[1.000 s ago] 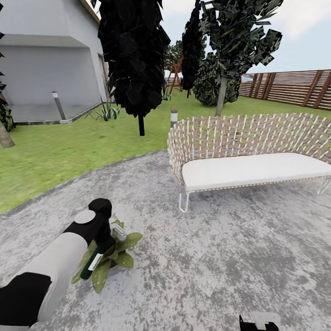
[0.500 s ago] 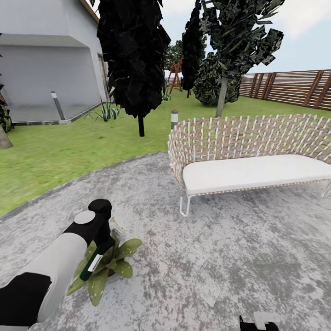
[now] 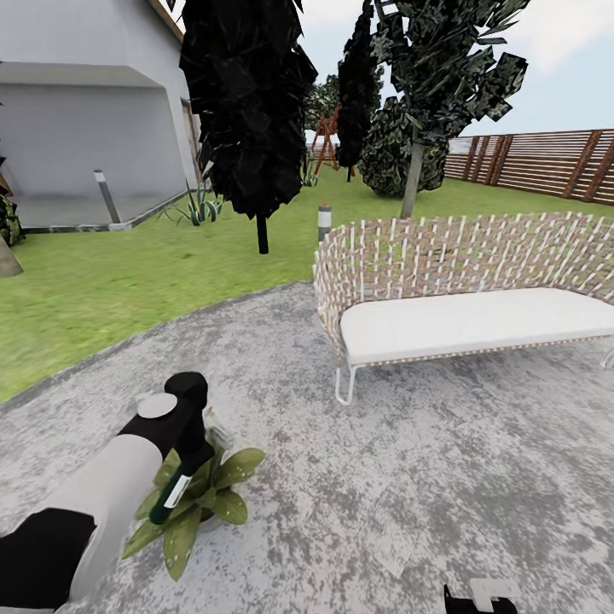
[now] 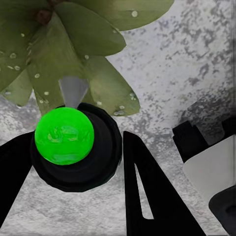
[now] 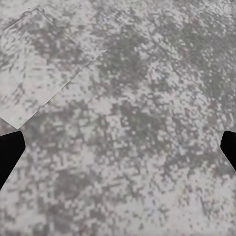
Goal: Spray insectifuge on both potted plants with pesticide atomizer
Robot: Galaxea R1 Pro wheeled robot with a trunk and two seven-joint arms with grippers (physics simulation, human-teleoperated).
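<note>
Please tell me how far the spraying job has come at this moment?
Picked up: the left gripper holds the spray bottle. In hand: it points at one potted plant, whose leaves already carry droplets. Left: finishing this plant and spraying a second one. The right gripper hangs open over the patio.

Patio (image 3: 443,477): mottled grey stone, rough, matt. Sofa (image 3: 460,256), centre right: woven wicker back, thin white metal legs, smooth pale cloth cushion. Fence (image 3: 554,162), upper right: brown wooden slats. Plant (image 4: 93,59) leaves: smooth, dull green, beaded with droplets. Atomizer (image 4: 73,147): black plastic look with a glossy bright green cap. Lawn (image 3: 102,281): matt grass.
</note>
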